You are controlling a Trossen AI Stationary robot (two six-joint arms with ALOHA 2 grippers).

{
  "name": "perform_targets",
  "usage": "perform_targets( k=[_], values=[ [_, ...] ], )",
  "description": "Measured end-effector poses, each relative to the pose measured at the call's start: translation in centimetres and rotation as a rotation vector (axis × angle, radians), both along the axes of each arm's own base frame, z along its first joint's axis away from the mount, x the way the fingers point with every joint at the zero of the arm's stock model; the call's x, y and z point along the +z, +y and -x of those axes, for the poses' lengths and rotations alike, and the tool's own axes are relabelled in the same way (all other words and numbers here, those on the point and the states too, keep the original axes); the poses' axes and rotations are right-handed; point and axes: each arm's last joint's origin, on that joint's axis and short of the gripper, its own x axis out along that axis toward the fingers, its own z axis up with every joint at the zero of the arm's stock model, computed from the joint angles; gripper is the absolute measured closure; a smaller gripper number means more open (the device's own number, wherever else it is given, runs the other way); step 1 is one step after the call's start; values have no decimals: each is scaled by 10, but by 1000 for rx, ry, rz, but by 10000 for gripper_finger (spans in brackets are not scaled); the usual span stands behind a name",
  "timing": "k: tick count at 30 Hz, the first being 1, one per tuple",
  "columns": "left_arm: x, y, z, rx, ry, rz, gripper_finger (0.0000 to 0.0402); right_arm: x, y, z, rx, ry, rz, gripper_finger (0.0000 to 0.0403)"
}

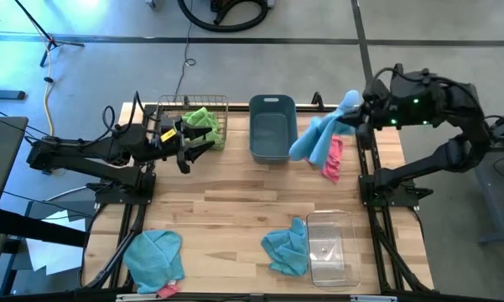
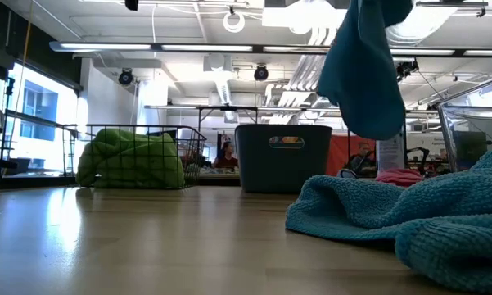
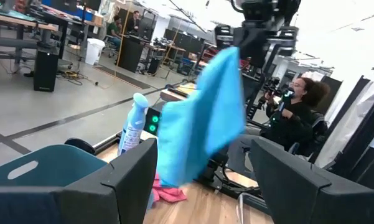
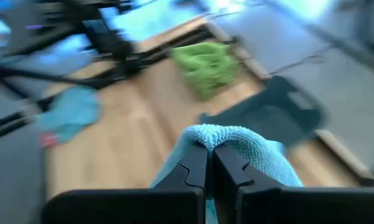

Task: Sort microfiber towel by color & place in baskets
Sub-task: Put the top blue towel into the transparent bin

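Wooden worktop [image 1: 235,210] is carrying three baskets: the copper wire basket [image 1: 203,107] at the far left with a lime green towel [image 1: 203,126] in it, the grey-blue tub [image 1: 272,127] in the far middle, and the clear bin [image 1: 330,248] at the near right. Over the far right edge the right arm is reaching in, its right gripper [image 4: 209,163] pinching jaws tight on the top fold of a light blue towel [image 1: 323,134], which is hanging lengthwise downward, clear of the wood. That hanging towel is sitting just to the right of the tub, and the coming move, as I judge it, is turning on a short carry toward the near edge until the cloth is drooping over the clear bin. A pink towel [image 1: 333,159] is lying beneath it. The left gripper [image 1: 187,144] is waiting beside the wire basket, jaws spread wide and holding nothing. Two more blue towels [image 1: 155,252] are lying along the near edge.
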Motion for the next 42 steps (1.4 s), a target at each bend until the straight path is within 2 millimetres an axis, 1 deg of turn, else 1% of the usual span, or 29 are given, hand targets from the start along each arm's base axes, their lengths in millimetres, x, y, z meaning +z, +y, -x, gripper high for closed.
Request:
perform_targets(
  k=[6,13,18,21,29,33,38,42],
  values=[
    [0,0,0,1,1,-5,156,12,17,3,246,-94,-162,403],
    [0,0,0,3,1,-5,156,29,36,17,368,-175,-305,403],
    [0,0,0,4,1,-6,156,38,46,29,415,-196,-446,403],
    [0,0,0,4,1,-6,156,40,51,33,433,-179,-535,403],
    [0,0,0,3,-3,0,156,27,74,24,455,-25,-711,403],
    [1,1,0,19,-13,2,156,26,88,22,467,39,-824,403],
    [1,1,0,36,-16,-1,156,34,106,23,495,16,-938,403],
    [1,1,0,46,-15,-1,156,31,117,25,462,40,-942,403]
  ],
)
